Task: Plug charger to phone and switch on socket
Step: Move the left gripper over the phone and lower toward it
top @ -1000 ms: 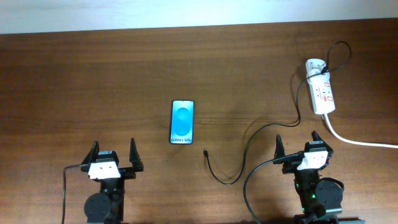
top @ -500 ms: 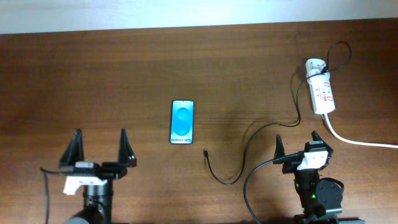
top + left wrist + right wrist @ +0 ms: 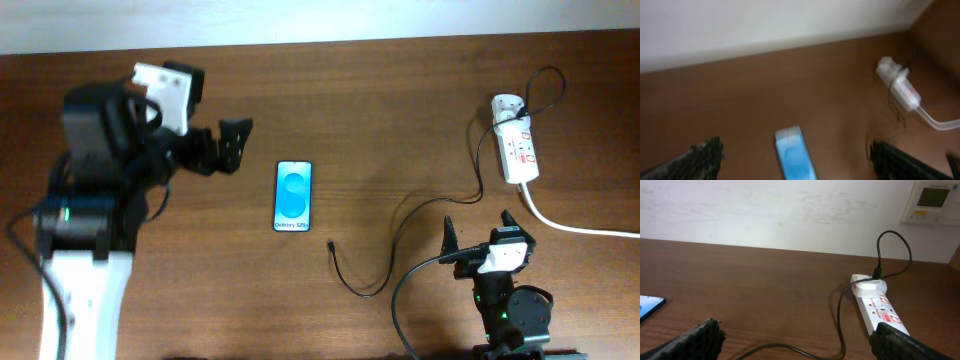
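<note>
The phone (image 3: 293, 195) lies flat mid-table, blue screen up; it also shows in the left wrist view (image 3: 795, 159) and at the left edge of the right wrist view (image 3: 647, 307). The charger cable (image 3: 420, 225) runs from a white adapter on the socket (image 3: 517, 150) down to its plug tip (image 3: 330, 243), just right of the phone's near end. The socket also shows in the wrist views (image 3: 902, 89) (image 3: 879, 311). My left gripper (image 3: 205, 140) is open and empty, raised left of the phone. My right gripper (image 3: 480, 228) is open and empty near the front edge.
A thick white cord (image 3: 580, 226) runs from the socket off the right edge. The right arm's thicker black cable (image 3: 400, 300) loops at the front. A white wall lies behind the table, with a wall panel (image 3: 932, 200) at the right.
The left arm has risen from its rest at the front left and swung up and back, its open gripper now high and left of the phone. The right arm has not moved.
</note>
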